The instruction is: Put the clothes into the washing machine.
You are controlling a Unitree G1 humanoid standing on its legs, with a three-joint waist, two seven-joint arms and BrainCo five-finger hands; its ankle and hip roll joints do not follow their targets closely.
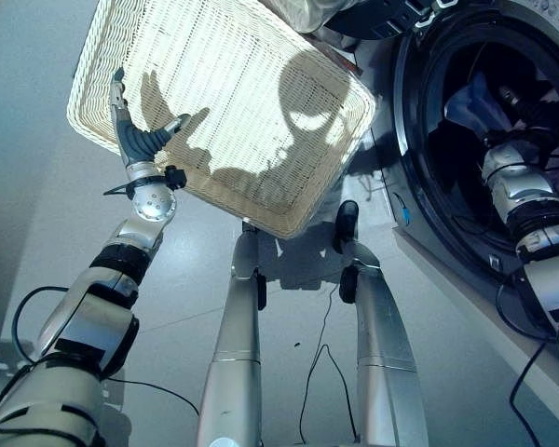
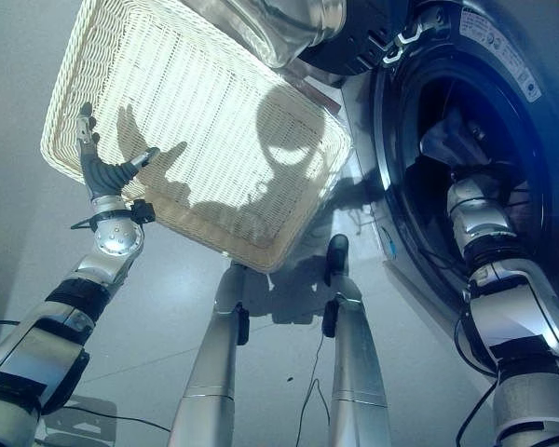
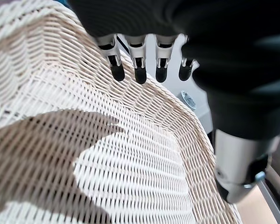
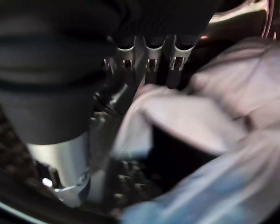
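Right hand deep inside the washer drum, fingers hanging straight and loose just above pale clothes heaped in the drum, gripping nothing. Left hand held open above the basket at its near rim, fingers straight.

Silver-grey arms, dark ribbed wrist covers

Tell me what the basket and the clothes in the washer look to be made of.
Basket: pale woven wicker or rattan-like strands, matte; the open weave shows clearly in the left wrist view. Clothes: soft fabric, seemingly white and light blue, matte, folding and draping inside the washing machine drum.
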